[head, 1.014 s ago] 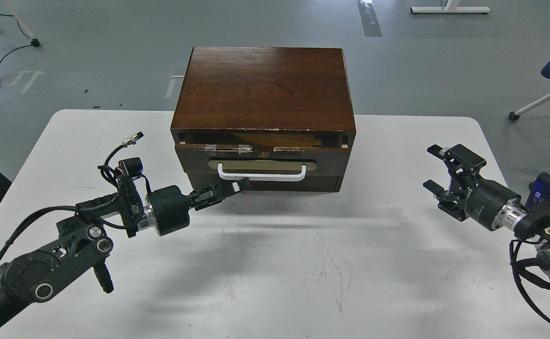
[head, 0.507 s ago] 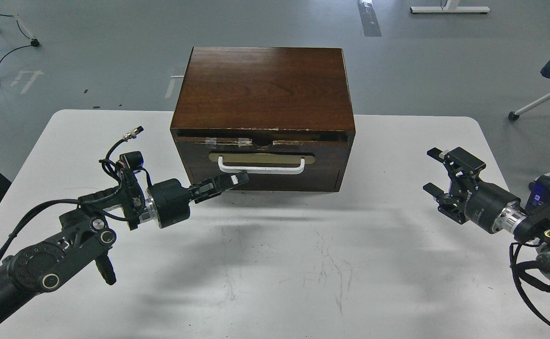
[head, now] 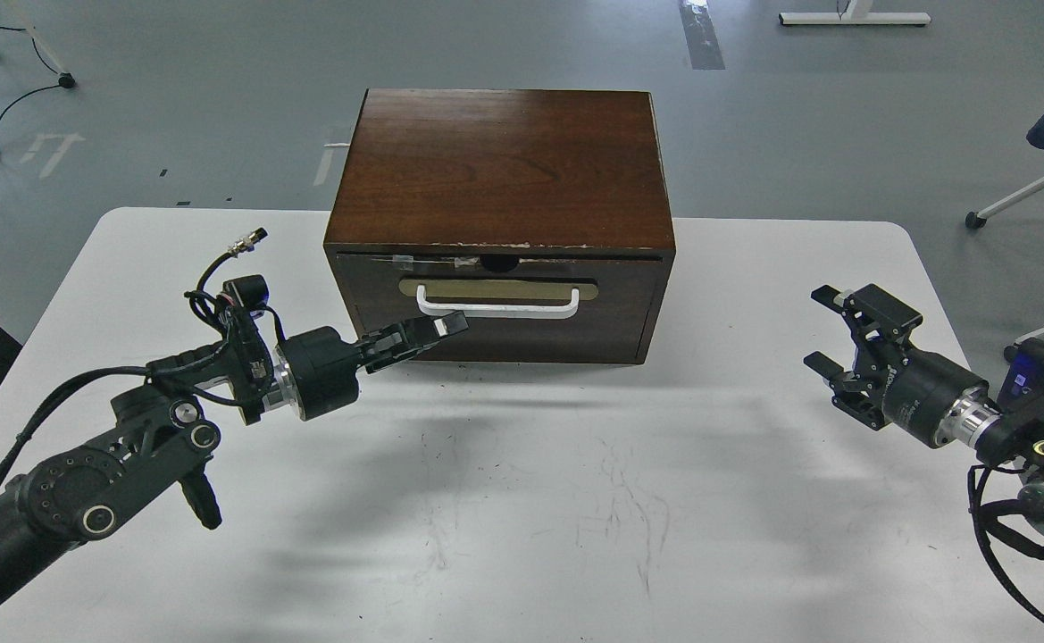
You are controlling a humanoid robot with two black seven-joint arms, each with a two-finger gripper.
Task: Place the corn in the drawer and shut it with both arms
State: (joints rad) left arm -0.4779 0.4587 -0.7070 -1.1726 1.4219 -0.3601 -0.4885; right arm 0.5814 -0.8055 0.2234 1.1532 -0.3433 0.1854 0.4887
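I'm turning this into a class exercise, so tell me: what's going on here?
A two-armed robot works at a small wooden cabinet on a white table. The left gripper, fingers together, presses against the drawer front just below its white handle. The drawer looks pushed fully in. The right gripper hangs open, off to the right, holding nothing. No corn is visible.

Cabinet (head: 499, 170) at the far middle of my tabletop (head: 530, 500), drawer (head: 499, 308) set in its front face, my left gripper (head: 446, 326) just before the drawer's left half, my right gripper (head: 830, 330) well apart to the right.
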